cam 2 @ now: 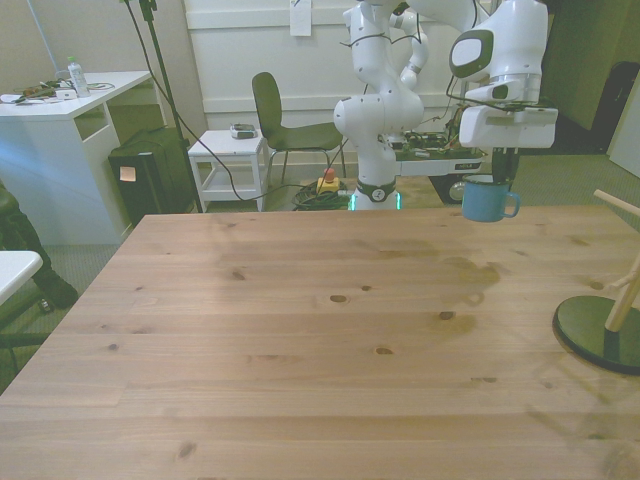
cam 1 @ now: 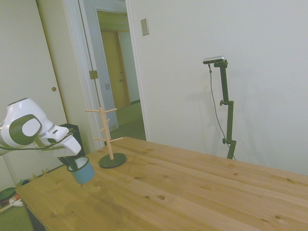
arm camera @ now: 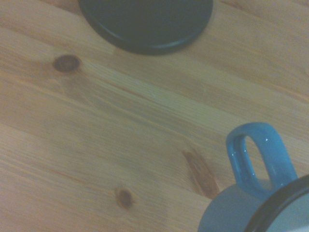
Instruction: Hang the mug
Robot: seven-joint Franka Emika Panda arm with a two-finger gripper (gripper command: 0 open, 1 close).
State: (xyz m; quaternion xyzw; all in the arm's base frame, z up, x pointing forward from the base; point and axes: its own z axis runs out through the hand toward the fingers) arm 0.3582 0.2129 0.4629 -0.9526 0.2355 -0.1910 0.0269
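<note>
Blue mug (cam 2: 487, 199) hangs clear of the bench (cam 2: 300, 330), fingers (cam 1: 73, 164) closed on its rim; reaching the rack (cam 1: 107, 137) and hooking a peg remain.

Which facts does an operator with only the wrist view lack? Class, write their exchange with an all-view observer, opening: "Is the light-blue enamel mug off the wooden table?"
Observer: Yes. In the side view the gripper holds the light-blue enamel mug by its rim, clear of the wooden table.
Operator: What is the round dark disc?
Observer: The base of a wooden peg rack standing upright.
Operator: Where does the handle point?
Observer: Toward the front view's right, the rack's side.
</note>
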